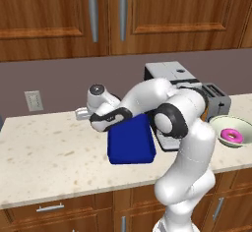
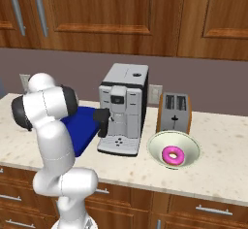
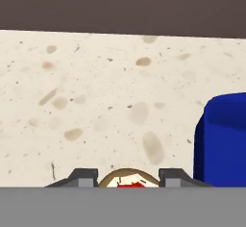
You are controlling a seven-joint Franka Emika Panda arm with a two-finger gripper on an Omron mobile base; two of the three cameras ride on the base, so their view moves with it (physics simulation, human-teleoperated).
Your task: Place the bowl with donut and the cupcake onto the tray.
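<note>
**Jaws astride the cupcake, just left of the tray**

In the hand view the jaws stand apart with one finger tip (image 3: 85,177) on each side of the cupcake (image 3: 128,178), whose pale frosting and red top rise between them; whether the tips press its sides cannot be told, as the contact is cut off at the bottom edge. The gripper (image 3: 128,177) sits low over the speckled counter (image 3: 96,101), and a rounded corner of the blue tray (image 3: 223,139) lies just to its right.

From the left base view the arm bends down to the counter beside the tray (image 1: 130,142), its wrist hiding the fingers and the cupcake. That view catches the bowl (image 1: 235,127) at the right edge, with the pink donut (image 1: 231,135) inside it.

The right base view gives the bowl (image 2: 173,148) and donut (image 2: 173,155) whole, standing in front of the toaster (image 2: 174,111) and right of the coffee machine (image 2: 122,109), well apart from the tray (image 2: 80,128).

Counted: one tray, one bowl, one donut, one cupcake, one coffee machine, one toaster.
</note>
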